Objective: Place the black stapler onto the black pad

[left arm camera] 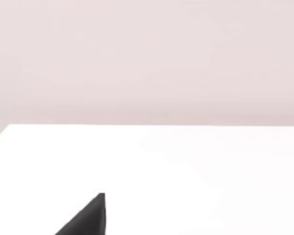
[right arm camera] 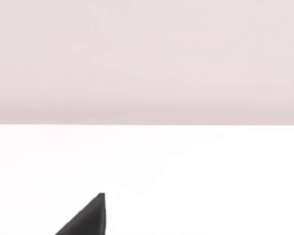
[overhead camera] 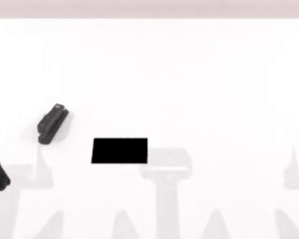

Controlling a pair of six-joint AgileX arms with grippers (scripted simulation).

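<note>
black stapler (overhead camera: pixel 52 123) left of black pad (overhead camera: pixel 119 151), apart, untouched

Just a plain white table (overhead camera: pixel 199 89) with soft grey shadows (overhead camera: pixel 167 172) along the near edge, and a pale pinkish wall (overhead camera: pixel 149 7) running behind the far side, evenly bright light everywhere.

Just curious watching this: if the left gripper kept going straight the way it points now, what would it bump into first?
Probably nothing: the left wrist view shows one finger of the left gripper, bare white table ahead. The black stapler and black pad aren't in that view.
</note>
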